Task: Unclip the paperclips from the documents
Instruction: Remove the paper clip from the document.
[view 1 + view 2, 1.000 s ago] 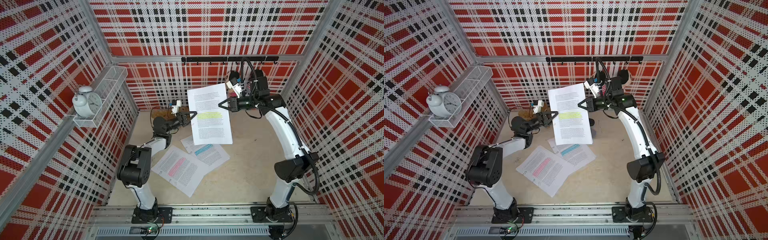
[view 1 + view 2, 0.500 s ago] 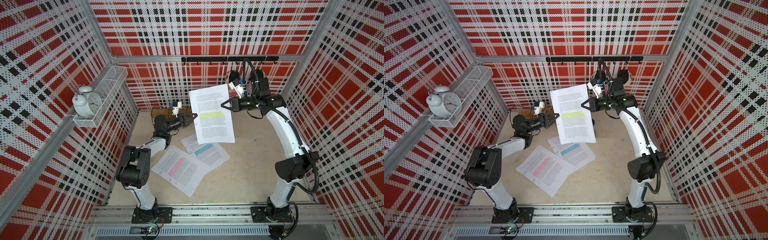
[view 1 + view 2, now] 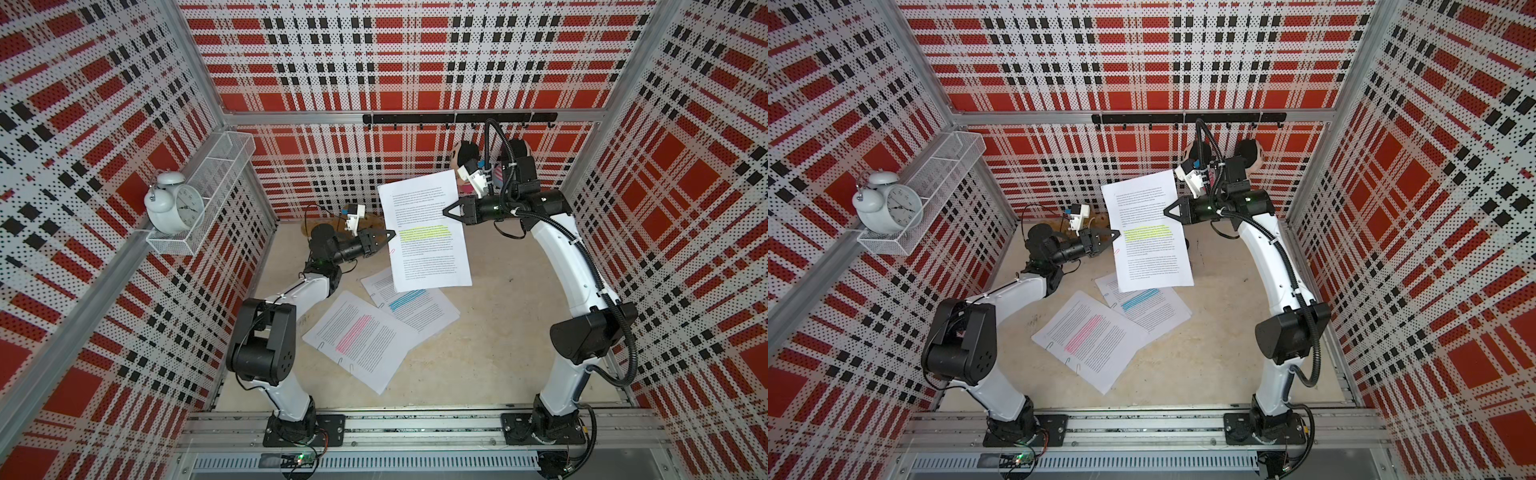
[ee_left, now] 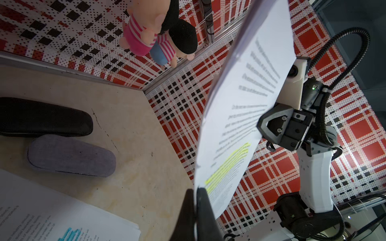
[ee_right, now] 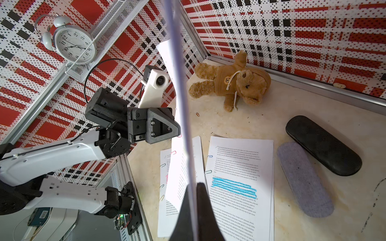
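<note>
The yellow-band document (image 3: 428, 249) (image 3: 1150, 257) hangs upright in the air. My right gripper (image 3: 445, 212) (image 5: 193, 184) is shut on its right edge. My left gripper (image 3: 390, 235) (image 4: 195, 191) is shut on its left edge, beside the yellow band. A pink paperclip (image 3: 1116, 251) sits on that edge just below the left fingertips. The pink-band document (image 3: 361, 336) lies flat with several paperclips (image 3: 340, 360) along its near-left edge. Partly under the held sheets lies the blue-band document (image 5: 236, 187), with paperclips (image 5: 210, 156) on its edge.
A brown teddy bear (image 5: 231, 83) lies at the back left, with a loose paperclip (image 5: 197, 114) near it. A black glasses case (image 5: 323, 144) and a grey one (image 5: 305, 179) lie behind the papers. Plush dolls (image 4: 158, 39) hang on the back wall. An alarm clock (image 3: 174, 203) stands on the wire shelf.
My left gripper has reached right to the held document's left edge and shut on it. The right gripper has carried the document slightly right and down.
</note>
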